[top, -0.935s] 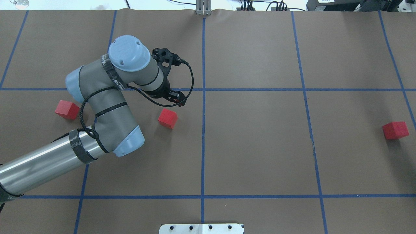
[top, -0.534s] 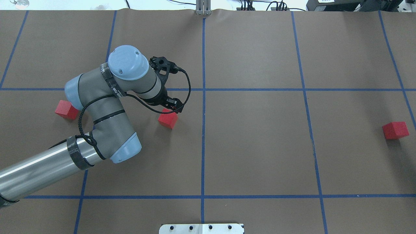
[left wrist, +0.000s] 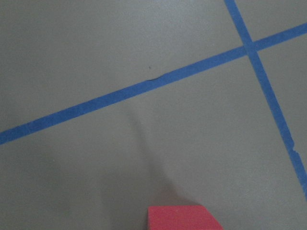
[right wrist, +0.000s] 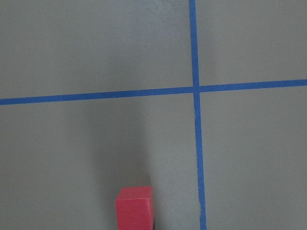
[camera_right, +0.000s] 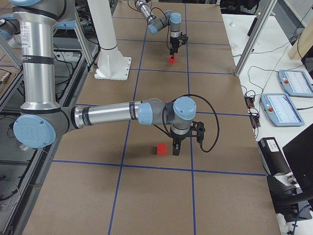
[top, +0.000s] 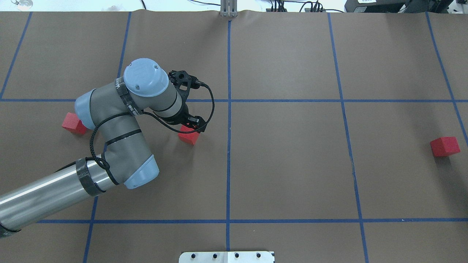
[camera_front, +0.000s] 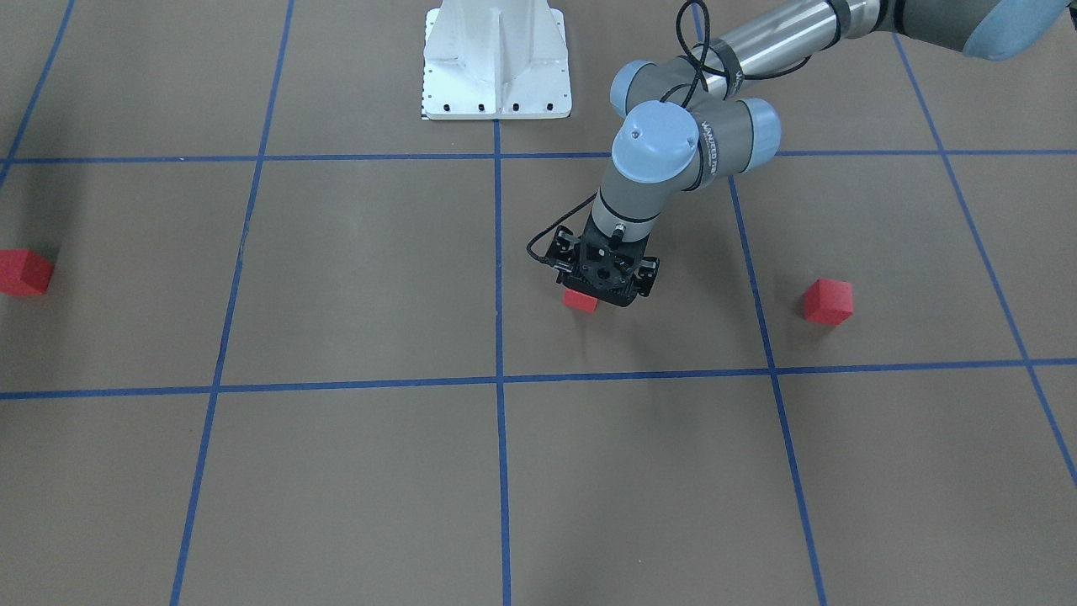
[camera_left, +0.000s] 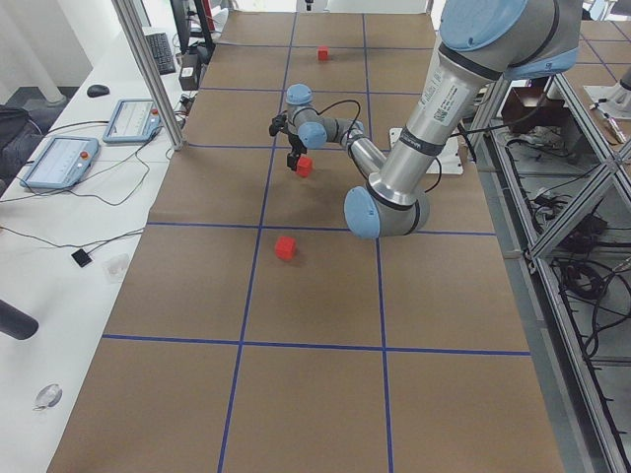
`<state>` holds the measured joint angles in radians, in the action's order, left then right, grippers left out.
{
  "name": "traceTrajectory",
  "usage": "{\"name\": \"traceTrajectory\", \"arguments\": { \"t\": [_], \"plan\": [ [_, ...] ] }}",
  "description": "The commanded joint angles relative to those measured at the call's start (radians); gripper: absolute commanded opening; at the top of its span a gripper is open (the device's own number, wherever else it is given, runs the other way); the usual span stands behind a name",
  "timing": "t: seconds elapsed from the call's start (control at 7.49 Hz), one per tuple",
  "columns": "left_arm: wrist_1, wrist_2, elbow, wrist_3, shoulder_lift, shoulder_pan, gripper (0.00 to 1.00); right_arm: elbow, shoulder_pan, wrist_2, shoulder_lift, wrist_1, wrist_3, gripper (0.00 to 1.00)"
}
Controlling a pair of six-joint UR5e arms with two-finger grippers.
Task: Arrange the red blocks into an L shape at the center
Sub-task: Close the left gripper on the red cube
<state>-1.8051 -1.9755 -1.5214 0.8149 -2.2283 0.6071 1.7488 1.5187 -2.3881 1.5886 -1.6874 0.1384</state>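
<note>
Three red blocks on the brown gridded table (top: 292, 164), well apart from one another, none at the center crossing (top: 229, 100) of blue tape.

Middle block (top: 188, 136) just short of that crossing, on the robot's left of it and a little nearer the robot, inside a grid square and clear of the tape lines. Partly covered from above by the left gripper (top: 191, 128), which points down over it at the end of the left arm (top: 120, 120). From across the table, only one lower corner of this block showing under the black gripper body. In the left wrist view, just its top edge at the bottom of the picture, with a tape crossing farther off. The jaws stand wide open; cannot tell whether they touch the block.

Left block (top: 72, 123) farther out on the robot's left, only a corner hidden overhead by the arm's blue elbow cap, free on the table.

Right block (top: 445, 146) far out toward the robot's right end, alone in the overhead view. From the right end camera, right gripper (camera_right: 176, 147) pointing down just beside it, apart from it. Cannot tell whether those jaws are apart or closed. In the right wrist view, this block low in the picture, near a tape line.
</note>
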Motion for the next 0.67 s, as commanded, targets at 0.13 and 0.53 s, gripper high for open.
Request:
{"name": "traceTrajectory", "arguments": {
  "t": [0.13,0.53],
  "plan": [
    [0.001,0.003,0.004,0.013,0.002,-0.032,1.0,-0.011,0.0,0.0,-0.001,0.0,0.0,0.99],
    [0.004,0.007,0.004,0.013,0.004,-0.04,0.72,-0.012,0.0,0.001,-0.002,0.0,0.0,0.99]
  ]
}}
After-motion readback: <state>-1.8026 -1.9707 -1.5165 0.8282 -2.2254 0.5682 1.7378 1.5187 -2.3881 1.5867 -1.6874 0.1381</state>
